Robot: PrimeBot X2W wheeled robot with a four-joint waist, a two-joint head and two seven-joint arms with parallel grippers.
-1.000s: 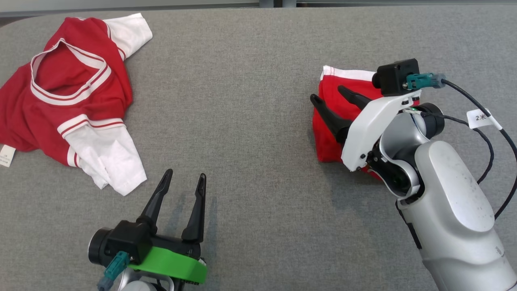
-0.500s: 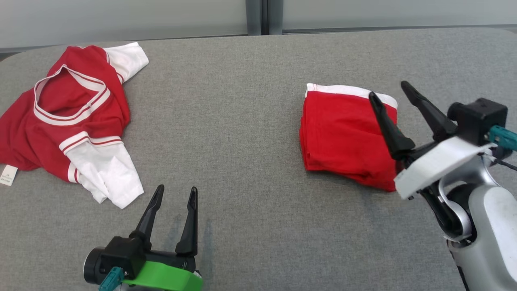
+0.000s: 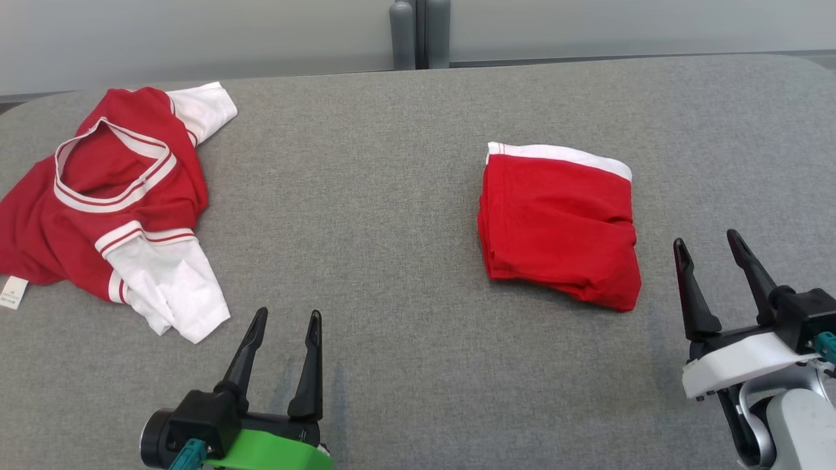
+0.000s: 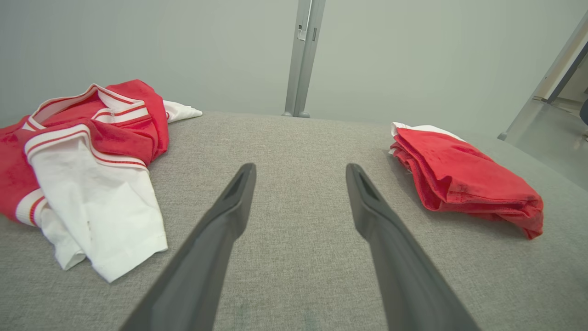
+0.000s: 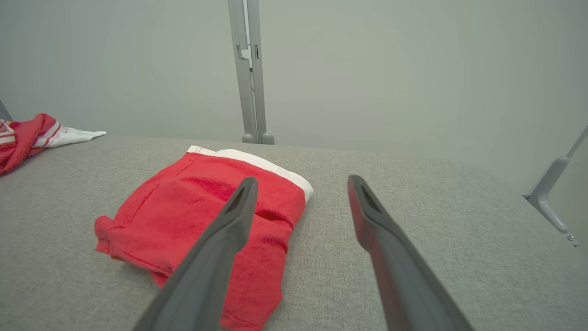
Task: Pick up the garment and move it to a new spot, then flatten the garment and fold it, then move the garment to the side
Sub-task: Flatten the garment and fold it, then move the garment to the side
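Folded garment [image 3: 558,228] looks flat from the head, layered from left wrist

I had my left hand [image 3: 288,313] low, its fingers spread and pointing forward. My right hand [image 3: 706,238] sat alongside, fingers apart too, gripping nothing.

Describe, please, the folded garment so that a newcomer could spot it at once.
On the grey table, look to the robot's right half, near the open right gripper. There lies the folded garment, a red rectangle with one white band along its far edge. The other garment, far left, is crumpled, with white sleeves.
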